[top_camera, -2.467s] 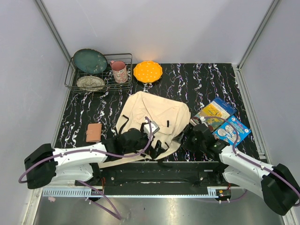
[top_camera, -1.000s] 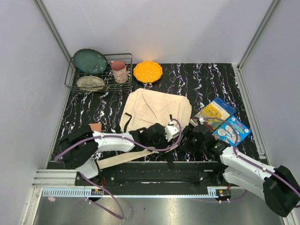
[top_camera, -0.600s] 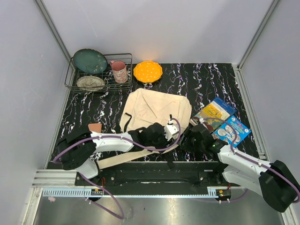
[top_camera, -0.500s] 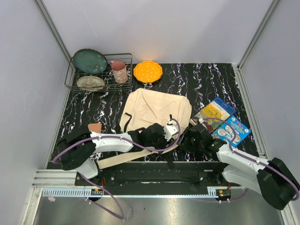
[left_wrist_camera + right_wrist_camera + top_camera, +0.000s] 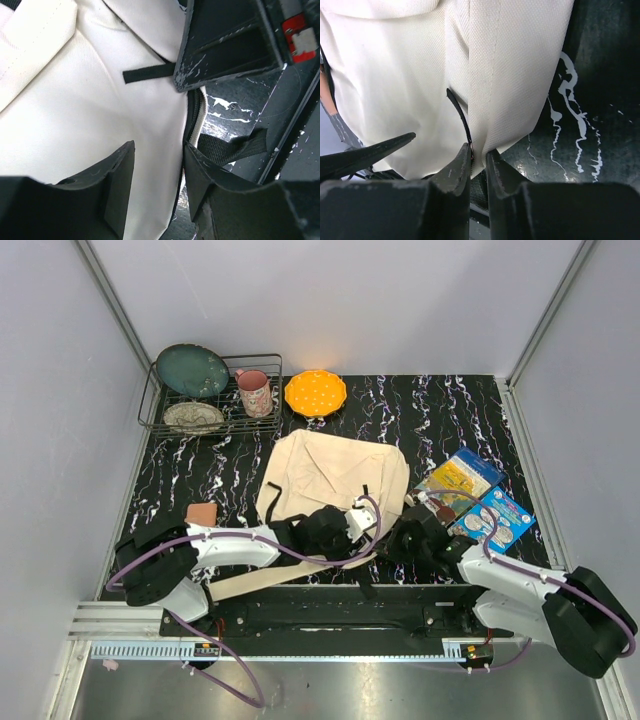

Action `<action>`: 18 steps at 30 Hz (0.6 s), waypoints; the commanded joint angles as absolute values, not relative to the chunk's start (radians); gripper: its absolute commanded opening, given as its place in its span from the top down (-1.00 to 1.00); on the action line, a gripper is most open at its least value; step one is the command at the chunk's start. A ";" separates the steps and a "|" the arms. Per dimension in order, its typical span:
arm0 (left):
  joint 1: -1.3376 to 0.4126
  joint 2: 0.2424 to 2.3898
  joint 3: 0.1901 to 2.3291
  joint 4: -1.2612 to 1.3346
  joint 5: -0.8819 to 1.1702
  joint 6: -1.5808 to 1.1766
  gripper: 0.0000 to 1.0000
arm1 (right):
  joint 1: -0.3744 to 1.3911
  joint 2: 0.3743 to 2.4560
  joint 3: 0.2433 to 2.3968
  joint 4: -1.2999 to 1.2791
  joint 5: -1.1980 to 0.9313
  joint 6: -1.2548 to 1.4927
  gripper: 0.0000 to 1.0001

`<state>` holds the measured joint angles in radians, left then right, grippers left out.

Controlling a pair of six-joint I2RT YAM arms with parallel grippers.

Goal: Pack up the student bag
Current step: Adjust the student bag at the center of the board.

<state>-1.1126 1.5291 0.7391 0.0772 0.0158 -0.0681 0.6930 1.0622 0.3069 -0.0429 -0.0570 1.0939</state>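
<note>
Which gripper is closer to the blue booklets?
Right. The right gripper is at the right edge of the student bag, left of the blue booklets; the left gripper is farther left.

White arm links (image 5: 235, 545), black joints (image 5: 590, 625), purple cables (image 5: 520, 562) and scuffed black pincer fingers (image 5: 119, 172).

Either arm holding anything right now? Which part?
Only the right holds the student bag: right gripper pinches its seamed fabric edge; left gripper is still part open around a fabric fold beside the zipper.
</note>
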 commanded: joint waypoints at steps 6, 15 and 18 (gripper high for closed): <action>-1.104 1.546 0.726 0.089 -0.035 -0.055 0.07 | 0.701 0.976 0.276 -0.256 0.040 1.057 0.93; -1.103 1.646 0.749 0.072 -0.043 -0.071 0.64 | 0.701 0.970 0.290 -0.287 0.135 1.075 1.00; -1.091 1.660 0.738 0.057 -0.052 -0.074 1.00 | 0.701 0.980 0.314 -0.276 0.210 1.057 1.00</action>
<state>-1.1145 1.6196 0.7444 0.1207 0.0181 -0.0849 0.6991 0.9771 0.2935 -0.1795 0.0429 1.0935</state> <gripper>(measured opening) 0.053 0.180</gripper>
